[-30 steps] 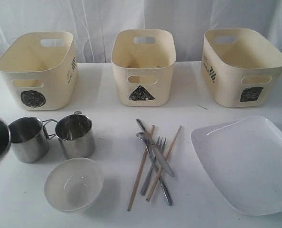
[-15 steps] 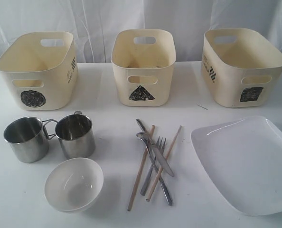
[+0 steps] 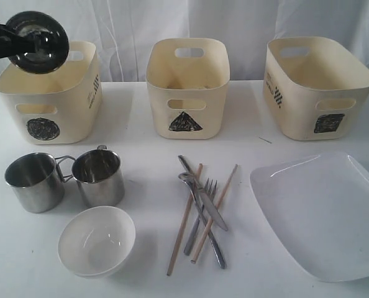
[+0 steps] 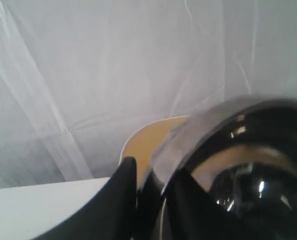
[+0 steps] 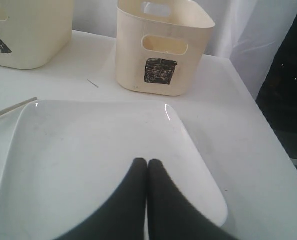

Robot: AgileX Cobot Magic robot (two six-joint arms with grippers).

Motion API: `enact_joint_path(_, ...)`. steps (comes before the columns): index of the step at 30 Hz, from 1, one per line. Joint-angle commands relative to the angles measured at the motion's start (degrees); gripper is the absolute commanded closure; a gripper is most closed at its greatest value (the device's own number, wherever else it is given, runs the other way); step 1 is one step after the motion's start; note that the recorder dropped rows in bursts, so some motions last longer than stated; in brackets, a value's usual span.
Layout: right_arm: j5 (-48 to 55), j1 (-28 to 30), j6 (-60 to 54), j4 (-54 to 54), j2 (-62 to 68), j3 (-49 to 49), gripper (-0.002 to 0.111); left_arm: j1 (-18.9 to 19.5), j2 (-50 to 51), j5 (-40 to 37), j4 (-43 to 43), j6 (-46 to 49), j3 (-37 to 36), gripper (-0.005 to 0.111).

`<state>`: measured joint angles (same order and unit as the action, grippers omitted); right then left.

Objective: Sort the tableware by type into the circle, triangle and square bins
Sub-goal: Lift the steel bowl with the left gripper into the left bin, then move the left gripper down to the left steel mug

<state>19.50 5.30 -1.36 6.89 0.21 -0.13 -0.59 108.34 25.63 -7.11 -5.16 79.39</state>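
My left gripper (image 3: 5, 42) is opening on the rim of the steel bowl (image 3: 38, 42), which hangs tilted over the back left of the circle bin (image 3: 48, 93). In the left wrist view the steel bowl (image 4: 238, 150) fills the frame beside my left gripper (image 4: 148, 175). Two steel mugs (image 3: 35, 180) (image 3: 99, 176) and the white bowl (image 3: 97, 239) stand front left. Knife (image 3: 203, 202), fork (image 3: 200, 214), spoon (image 3: 200, 205) and chopsticks (image 3: 184, 217) lie crossed in the middle. My right gripper (image 5: 147, 162) is shut and empty in front of the white plate (image 5: 88, 150).
The triangle bin (image 3: 187, 87) and square bin (image 3: 318, 87) stand in the back row, the square bin (image 5: 161, 47) just beyond the plate (image 3: 324, 211). A white curtain hangs behind the table. The right arm is outside the exterior view.
The steel bowl went from low at the left edge, out of view, and now is high over the circle bin in my left gripper. Everything on the table stayed put.
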Motion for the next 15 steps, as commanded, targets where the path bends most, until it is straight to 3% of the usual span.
enact_joint_path(1,-0.26,-0.19,-0.35,0.49,-0.21,0.13,0.108,-0.09,1.73,-3.39,-0.16,-2.93,4.67,0.062)
enact_joint_path(5,-0.26,-0.19,-0.35,0.49,-0.21,0.13,0.108,-0.09,1.27,-6.64,-0.19,-9.74,5.34,0.052)
enact_joint_path(11,-0.26,-0.19,-0.35,0.49,-0.21,0.13,0.108,-0.09,-4.10,-15.41,-0.19,-10.41,5.34,0.050)
enact_joint_path(13,-0.26,-0.19,-0.35,0.49,-0.21,0.13,0.108,-0.09,-7.87,-27.63,-0.19,-10.41,5.34,0.050)
enact_joint_path(14,-0.26,-0.19,-0.35,0.49,-0.21,0.13,0.108,-0.09,-10.62,-39.17,-0.19,-10.41,5.34,0.050)
enact_joint_path(15,-0.26,-0.19,-0.35,0.49,-0.21,0.13,0.108,-0.09,-11.87,-45.83,-0.19,-10.41,5.34,0.050)
